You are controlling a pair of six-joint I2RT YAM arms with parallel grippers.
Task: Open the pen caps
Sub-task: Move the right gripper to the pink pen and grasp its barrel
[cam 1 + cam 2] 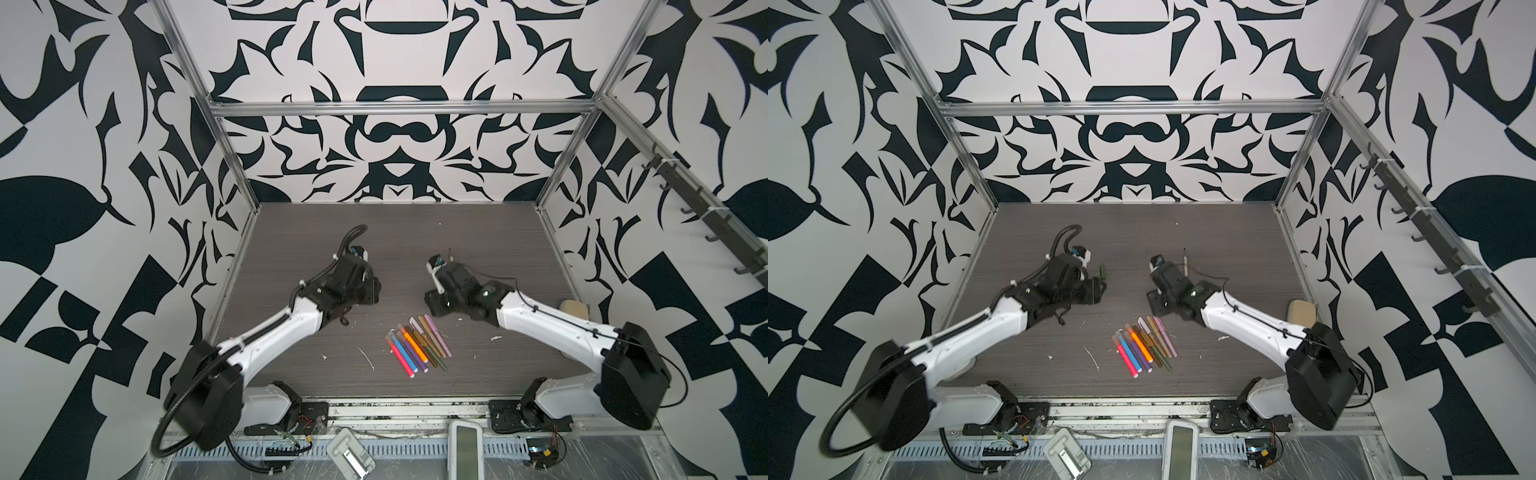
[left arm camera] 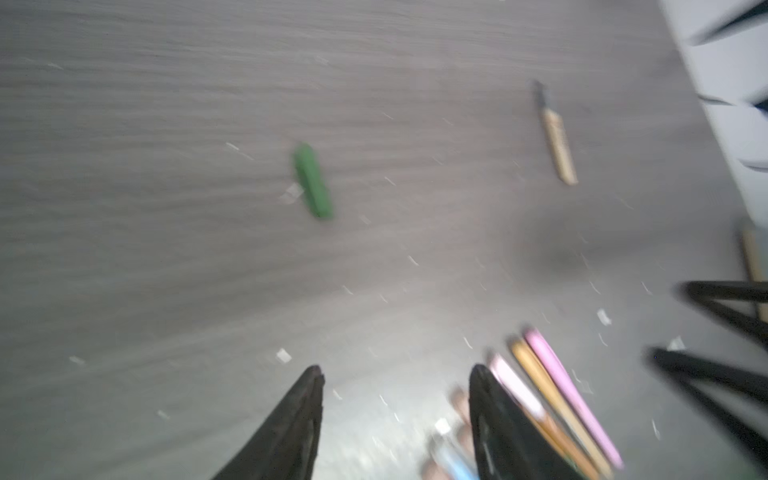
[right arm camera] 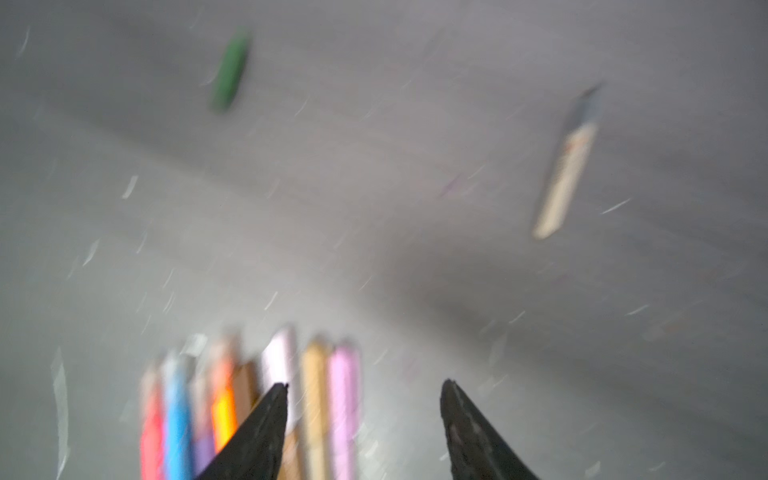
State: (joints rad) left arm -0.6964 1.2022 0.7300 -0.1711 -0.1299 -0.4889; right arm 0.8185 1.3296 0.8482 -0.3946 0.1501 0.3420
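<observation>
left jaws apart, empty | right jaws apart, empty | risk: pens point(image 1: 415, 347) lie touching, so a grasp may pinch neighbours, scattering the row

Grey woodgrain table point(image 1: 395, 249), blk-and-white swirl-print walls point(image 1: 395, 145). Across pens point(image 1: 415, 347): pink, blue, purple, orange, brown, olive, tan, lilac. Green pen cap point(image 2: 312, 180); tan pen point(image 2: 557, 137) w/ dark tip.
</observation>
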